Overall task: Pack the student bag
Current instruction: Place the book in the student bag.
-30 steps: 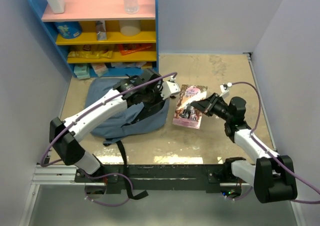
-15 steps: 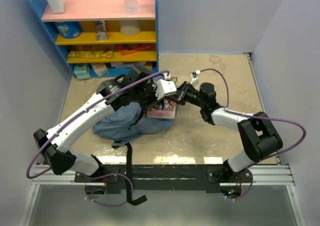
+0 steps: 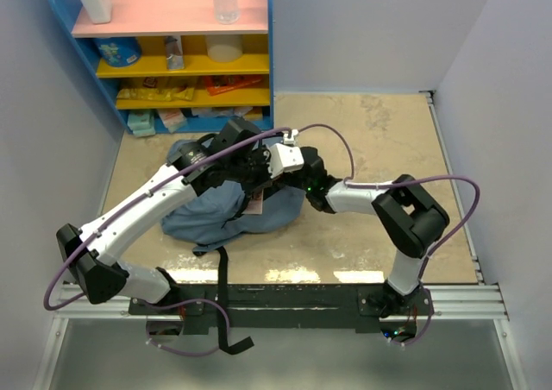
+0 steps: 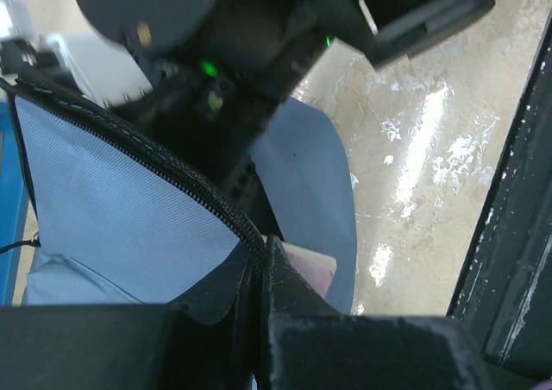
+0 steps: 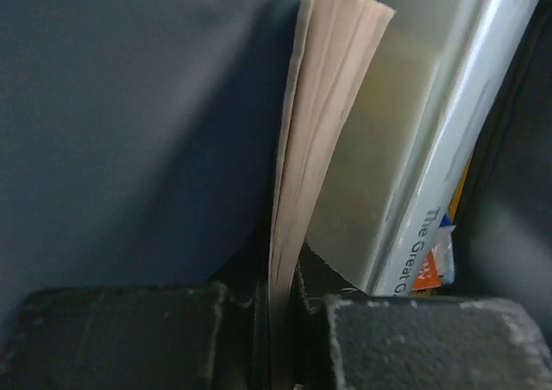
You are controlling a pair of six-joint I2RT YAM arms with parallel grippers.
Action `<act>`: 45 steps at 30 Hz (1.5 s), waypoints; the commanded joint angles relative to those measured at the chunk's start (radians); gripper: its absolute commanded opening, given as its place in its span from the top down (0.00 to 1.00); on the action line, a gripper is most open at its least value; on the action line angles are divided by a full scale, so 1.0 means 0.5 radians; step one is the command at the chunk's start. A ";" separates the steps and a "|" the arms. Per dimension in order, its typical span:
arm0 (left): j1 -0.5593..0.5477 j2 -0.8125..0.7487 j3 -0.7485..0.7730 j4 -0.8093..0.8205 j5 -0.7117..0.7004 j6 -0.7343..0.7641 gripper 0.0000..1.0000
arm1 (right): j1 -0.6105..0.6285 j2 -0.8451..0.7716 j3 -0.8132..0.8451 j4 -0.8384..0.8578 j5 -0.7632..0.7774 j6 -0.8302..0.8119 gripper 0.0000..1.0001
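book going into the held-open bag

nearest us, in the right wrist view, the right gripper (image 5: 280,299) is clenched on the lower edge of a thin paper book with pinkish page edges (image 5: 315,105), which stands upright against dark lining. just beside it is a glossy white printed spine (image 5: 431,209). the view is dim and close, so we cannot tell whether that is a second volume or this book's own cover. in the left wrist view the left gripper (image 4: 259,273) is pinched tight on the black-zippered rim of the large soft slate-blue fabric student bag (image 4: 129,191), lifting its mouth open. from above, the bag lies on the beige mottled table (image 3: 379,131), left of centre. it sits between the arm bases and the blue-framed shelf unit with pink and yellow boards (image 3: 172,62), and both wrists meet at its opening.

we judge the step in hand to be seating the book inside. next, the right fingers should let go once the book rests deep enough. they should then back straight out, with the rim held up so nothing drags out.
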 commanded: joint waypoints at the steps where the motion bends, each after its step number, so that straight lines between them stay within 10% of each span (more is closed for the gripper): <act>1: -0.019 -0.085 -0.015 0.113 0.200 -0.013 1.00 | 0.089 0.034 0.127 0.017 0.138 -0.069 0.95; 6: -0.016 -0.088 -0.036 0.058 0.216 -0.016 0.91 | 0.083 -0.116 0.143 -0.273 0.193 -0.330 0.33; 11: 0.064 -0.110 -0.076 0.082 0.280 -0.071 0.58 | 0.004 -0.585 -0.297 -0.502 0.491 -0.511 0.10; 15: 0.144 -0.095 -0.033 0.113 0.458 -0.123 0.53 | -0.009 -0.850 -0.492 -0.551 0.623 -0.554 0.09; 28: 0.196 -0.107 -0.042 0.153 0.556 -0.182 0.56 | 0.025 -0.190 0.078 -0.434 0.240 -0.634 0.25; 37: 0.245 -0.104 -0.070 0.193 0.587 -0.182 0.57 | 0.169 -0.319 0.355 -1.173 0.574 -1.039 0.01; 45: 0.260 -0.091 -0.055 0.190 0.596 -0.182 0.59 | 0.206 -0.524 0.241 -1.532 0.920 -1.066 0.03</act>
